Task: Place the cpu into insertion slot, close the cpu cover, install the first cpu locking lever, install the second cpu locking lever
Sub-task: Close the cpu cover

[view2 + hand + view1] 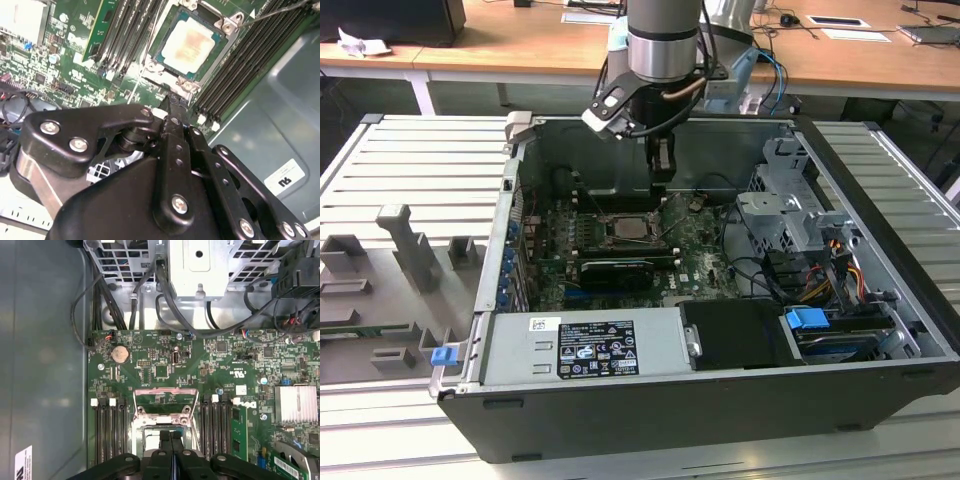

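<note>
Over the insertion slot (226,24), fingers (170,436) together, cpu (190,42) seated, cover (165,391) raised

Both wrist views look closely down onto the insertion slot (226,24) (143,423).

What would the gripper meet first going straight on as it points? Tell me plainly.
Probably the silvery rim of the insertion slot, at the edge nearest the shut gripper, just short of the cpu seated inside. Depth is hard to judge.
</note>
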Controlling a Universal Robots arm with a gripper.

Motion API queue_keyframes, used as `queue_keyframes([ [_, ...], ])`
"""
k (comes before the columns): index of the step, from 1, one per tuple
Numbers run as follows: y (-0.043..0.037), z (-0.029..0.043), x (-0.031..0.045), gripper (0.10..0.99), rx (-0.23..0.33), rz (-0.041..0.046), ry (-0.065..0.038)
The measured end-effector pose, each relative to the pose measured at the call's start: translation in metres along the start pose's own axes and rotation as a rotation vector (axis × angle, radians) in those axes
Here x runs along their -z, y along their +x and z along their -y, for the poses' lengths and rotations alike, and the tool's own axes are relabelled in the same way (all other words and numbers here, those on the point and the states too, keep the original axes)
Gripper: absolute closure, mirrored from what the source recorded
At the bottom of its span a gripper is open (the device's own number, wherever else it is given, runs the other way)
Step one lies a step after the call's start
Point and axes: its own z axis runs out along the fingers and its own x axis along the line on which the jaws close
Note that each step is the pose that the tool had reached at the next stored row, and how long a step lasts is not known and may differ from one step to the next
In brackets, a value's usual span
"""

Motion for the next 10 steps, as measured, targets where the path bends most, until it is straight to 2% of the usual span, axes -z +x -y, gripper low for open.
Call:
queue_keyframes([
  [3, 0.0000, -0.0012, 0.0022, 0.980, 0.000, -0.0003, 0.000],
  [10, 0.0003, -0.0151, 0.0014, 0.980, 0.000, 0.0003, 0.001],
])
